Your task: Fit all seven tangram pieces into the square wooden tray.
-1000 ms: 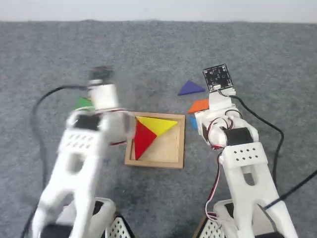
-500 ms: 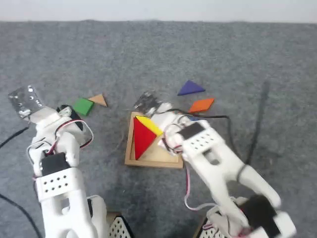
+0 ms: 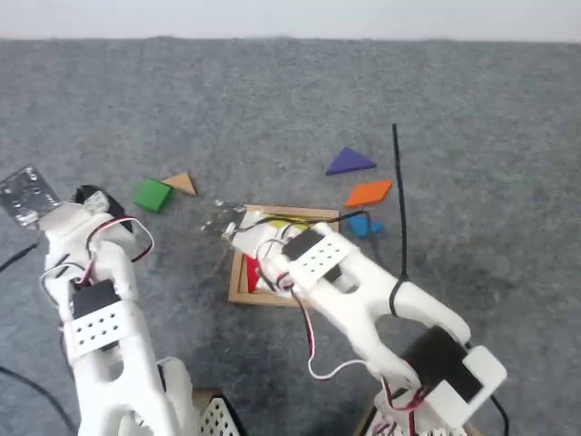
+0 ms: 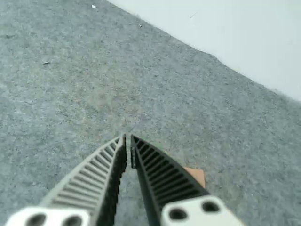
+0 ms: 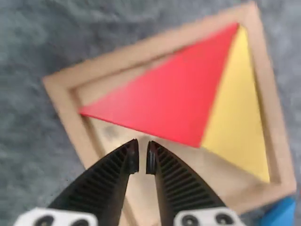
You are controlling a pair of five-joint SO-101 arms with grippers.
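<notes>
The square wooden tray [image 3: 240,292] lies in the middle of the grey bench [image 3: 472,100], with the right arm stretched across it; in the right wrist view the right gripper [image 5: 142,151] hangs over the tray's bare floor, just beside the red triangle [image 5: 174,103]; its fingers [image 5: 117,174] are drawn almost together with only a slit between them, holding nothing. The red triangle lies flat inside the tray, edge to edge with the yellow triangle [image 5: 237,117], and both reach into the same corner of the frame.

Five pieces lie outside on the bench: a blue piece [image 3: 366,225] just beside the tray's far right corner; an orange parallelogram [image 3: 369,193] beyond it; a purple triangle [image 3: 349,162] farther still; a green square [image 3: 152,194] and a small tan triangle [image 3: 182,183] side by side, well off to the left.

The left gripper [image 4: 128,138] hangs above bare bench near the tan triangle, its ribbed fingers [image 4: 106,165] closed on nothing; a thin black cable [image 3: 397,200] crosses the bench right of the tray.
</notes>
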